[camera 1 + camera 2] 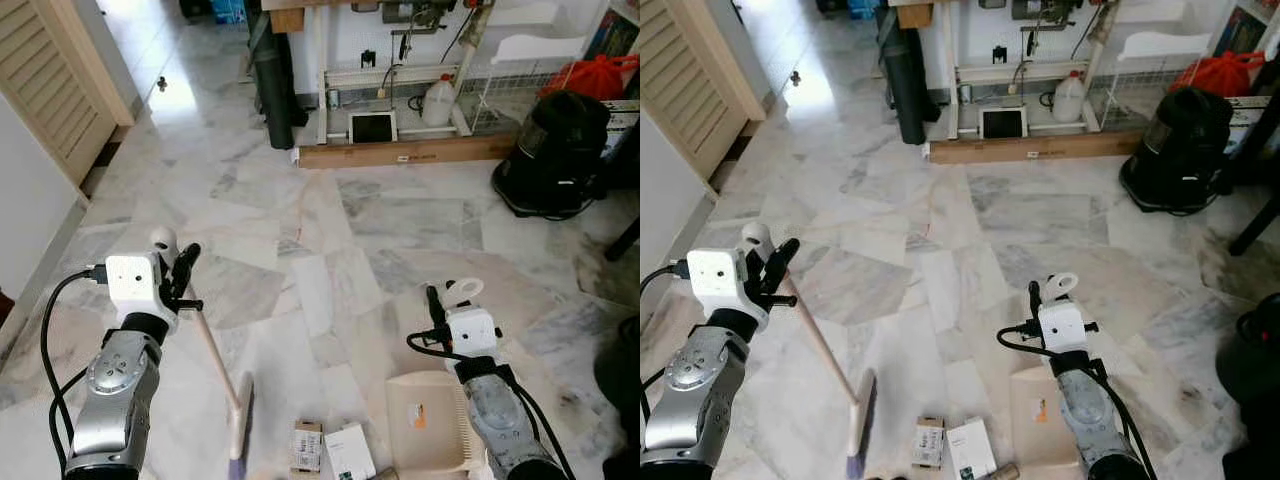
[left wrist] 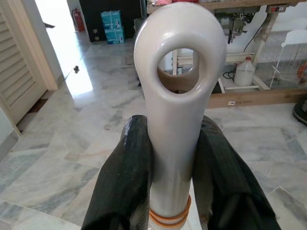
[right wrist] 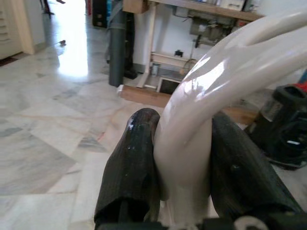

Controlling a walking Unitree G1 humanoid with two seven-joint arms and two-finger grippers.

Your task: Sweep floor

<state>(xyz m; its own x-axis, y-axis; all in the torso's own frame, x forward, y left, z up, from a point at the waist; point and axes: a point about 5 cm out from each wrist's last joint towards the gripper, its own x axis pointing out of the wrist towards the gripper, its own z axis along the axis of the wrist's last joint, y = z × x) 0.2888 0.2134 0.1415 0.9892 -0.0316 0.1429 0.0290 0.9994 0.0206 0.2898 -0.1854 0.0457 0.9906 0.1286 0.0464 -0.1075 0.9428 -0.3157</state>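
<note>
Broom [image 1: 215, 365] in left claw [image 2: 175, 167], dustpan [image 1: 428, 420] in right claw [image 3: 184, 163] — labels unreadable

We see a bright room lit by daylight. The light comes in from the far left, and it makes a white shiny patch [image 1: 172, 95] on the marble floor [image 1: 330, 230] that is too bright to see into. The floor shines softly all over. Shadows are pale and soft, and it is darker under the desk [image 1: 400, 40] at the back. The two head pictures are sharp, and straight lines bend a little near the edges. In the wrist pictures, the pale broom handle [image 2: 180, 96] and the dustpan handle [image 3: 211, 105] are very close and a bit fuzzy, with white shine on them. The black fingers [image 2: 124, 182] look glossy.
</note>
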